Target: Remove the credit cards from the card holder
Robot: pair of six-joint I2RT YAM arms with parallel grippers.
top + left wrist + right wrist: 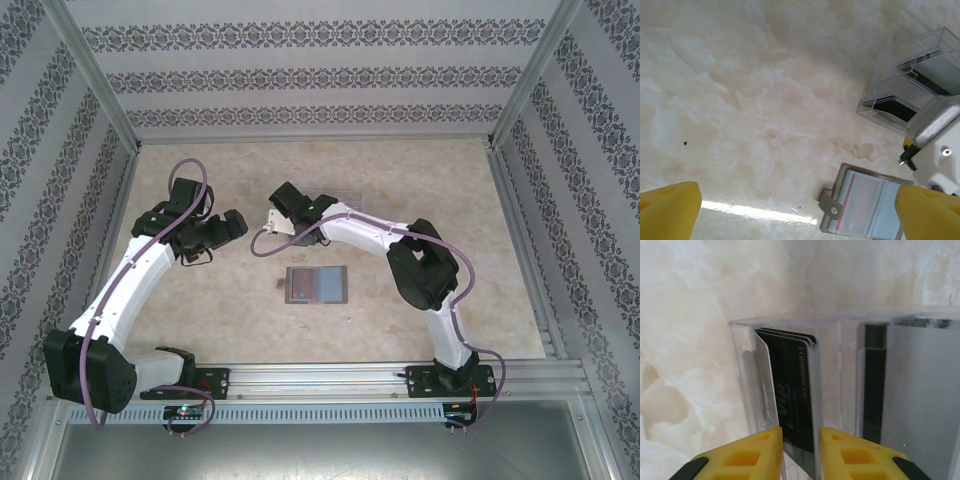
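On the left side of the marbled beige tabletop [200, 320], the left claw [799, 212] hangs above bare surface, released, its yellow fingertips [670, 210] spread as wide apart as its wrist view can frame. It touches nothing.

Right of it, near the middle of the tabletop, the right claw [800, 452] reaches down into a clear plastic two-compartment box [840, 370]. Its two yellow fingers [747, 455] stand close together on either side of a black credit card [797, 390], which stands on edge in the left compartment with more thin cards stacked against it. The gap between the fingers is narrow, and I cannot tell whether the pads press on the card or sit just clear of it. The right compartment holds a grey card [920, 390], also upright.

Just right of that claw and nearer the arm bases, the card holder [316, 284] lies flat and opened like a book, apart from the box. Its left half shows a reddish card [299, 284]; its right half shows a pale blue-grey pocket. A grey snap tab [832, 207] sticks out from one edge.
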